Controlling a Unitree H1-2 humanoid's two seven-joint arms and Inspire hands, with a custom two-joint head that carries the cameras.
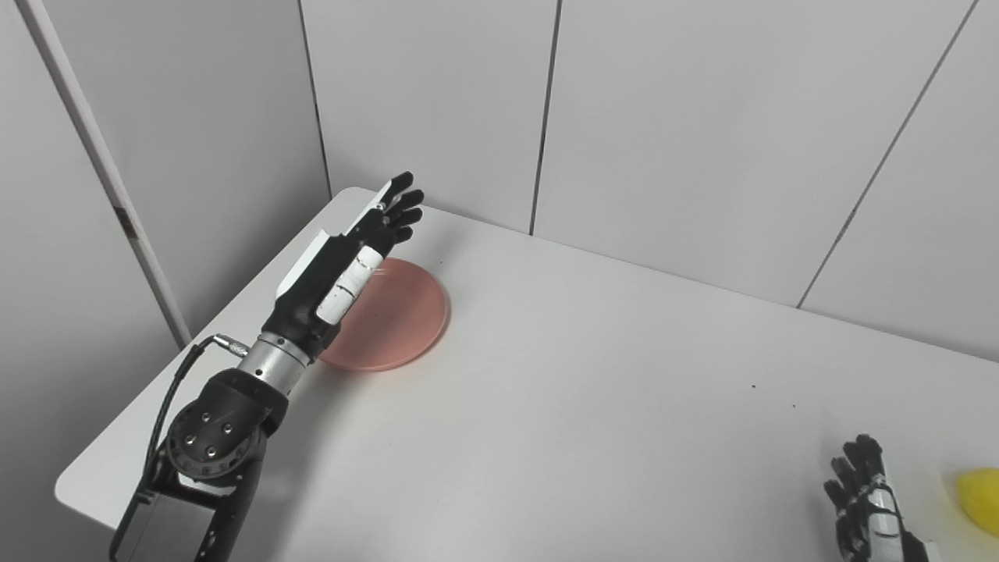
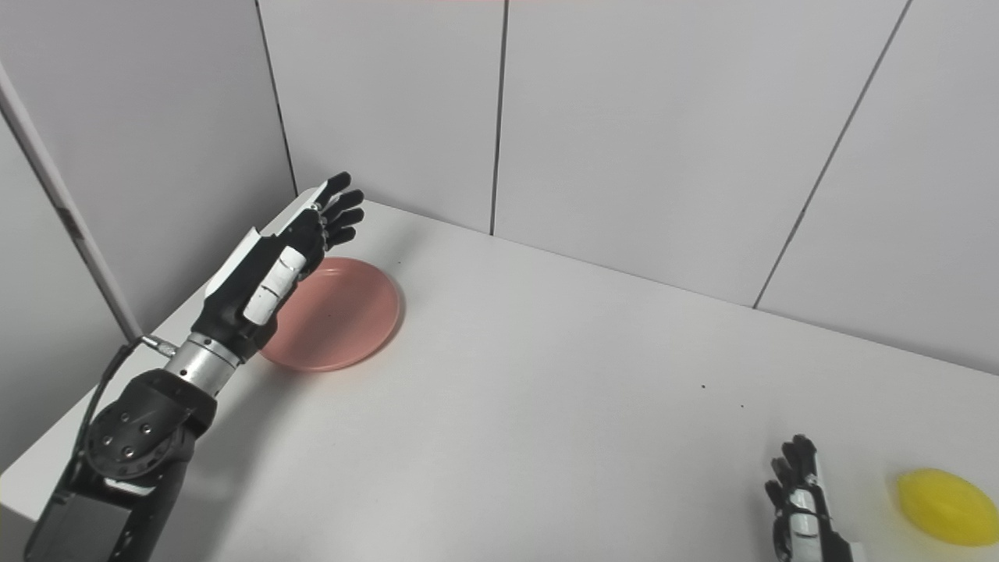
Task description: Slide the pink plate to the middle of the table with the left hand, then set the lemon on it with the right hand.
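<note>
The pink plate (image 1: 394,312) lies flat on the white table near its far left corner. My left hand (image 1: 355,250) is open, fingers stretched out, held over the plate's left rim and hiding part of it; I cannot tell if it touches the plate. The lemon (image 2: 944,506), yellow and oval, lies on the table at the lower right edge. My right hand (image 2: 800,496) is open and empty, low at the front right, a short way left of the lemon.
The white table (image 1: 593,375) is backed by grey wall panels close behind it and on the left. Its left edge and near left corner show beside my left arm.
</note>
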